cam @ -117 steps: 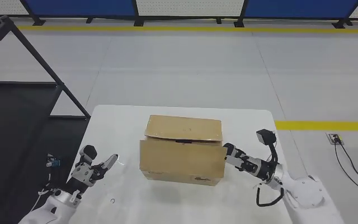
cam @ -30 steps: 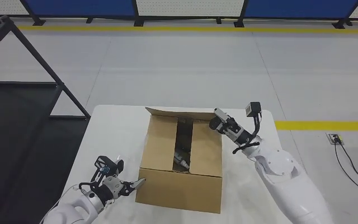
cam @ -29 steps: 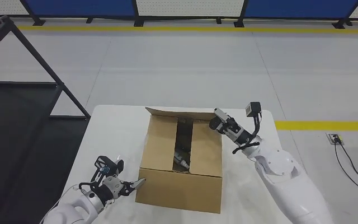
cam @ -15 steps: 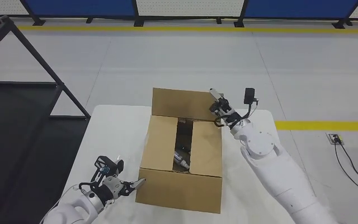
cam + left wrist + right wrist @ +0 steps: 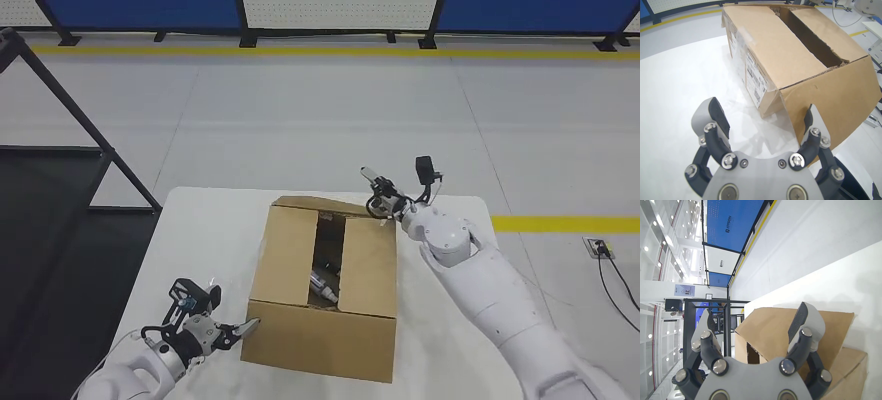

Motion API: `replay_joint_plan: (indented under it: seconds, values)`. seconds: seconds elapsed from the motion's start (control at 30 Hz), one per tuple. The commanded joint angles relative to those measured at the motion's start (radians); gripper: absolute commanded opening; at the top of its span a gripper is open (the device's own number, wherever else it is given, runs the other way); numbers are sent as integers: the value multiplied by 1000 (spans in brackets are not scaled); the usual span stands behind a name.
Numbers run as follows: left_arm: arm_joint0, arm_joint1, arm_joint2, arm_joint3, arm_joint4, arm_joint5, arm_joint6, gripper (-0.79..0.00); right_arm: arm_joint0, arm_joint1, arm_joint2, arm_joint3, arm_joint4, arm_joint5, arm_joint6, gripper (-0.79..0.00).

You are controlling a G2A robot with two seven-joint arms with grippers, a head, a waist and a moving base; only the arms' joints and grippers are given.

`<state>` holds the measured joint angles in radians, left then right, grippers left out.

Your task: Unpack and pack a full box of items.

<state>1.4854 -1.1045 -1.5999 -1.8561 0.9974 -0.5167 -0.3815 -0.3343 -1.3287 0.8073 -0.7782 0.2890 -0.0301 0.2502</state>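
box: cardboard box (image 5: 325, 300) mid-desk, long axis running near-to-far, upright, top facing up
top: left flap (image 5: 290, 255) and right flap (image 5: 368, 265) lie almost shut, with a dark slot between them running near-to-far
far flap: thin brown strip (image 5: 320, 205) at the far rim; can't tell if it stands or is folded out
contents: something pale in the slot (image 5: 322, 280), too dim to name
desk: white desk (image 5: 200, 230), box sits square on it
right end effector: (image 5: 375, 190) just above the box's far-right corner, fingers spread apart, holding nothing; the box lies near and left of it, and the far flap sits just under it in the wrist view (image 5: 753, 311)
left end effector: (image 5: 238, 332) low at the near-left corner, fingers apart, nothing held; one fingertip is just beside the box's near wall (image 5: 811, 113), touching or not can't tell
key relation: the slot's far end is nearest the right end effector, while the left one sits below top level
step, my guess: unpacking barely begun; the long flaps probably need lifting outward next
risk, my guess: the box could slide on the desk if pulled from one side only
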Motion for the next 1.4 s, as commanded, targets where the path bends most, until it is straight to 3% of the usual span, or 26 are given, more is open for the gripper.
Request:
replay_joint_plan:
  seconds: [0.0,0.17,0.43,0.67,0.77,0.93,1.03,1.37]
  values:
    - [0,0,0,0,0,0,0,0,1,-4,9,3,2,-37,-12,0]
    - [0,0,0,0,0,0,0,0,-31,-2,50,-60,30,-159,22,0]
    - [-15,-1,-30,53,-123,21,59,0,-147,35,123,-272,92,-226,364,0]
    - [-9,2,-100,101,-404,-47,76,0,-224,60,186,-369,62,-109,380,0]
    - [-28,3,-127,150,-532,28,44,0,-224,60,186,-369,62,-109,380,0]
    - [-28,3,-127,150,-532,28,44,0,-228,59,184,-373,63,-109,385,0]
    - [-25,4,-115,144,-504,34,28,0,-245,59,175,-401,74,-93,450,0]
    - [-57,-7,30,118,-125,275,101,0,-198,34,105,-349,78,-38,569,0]
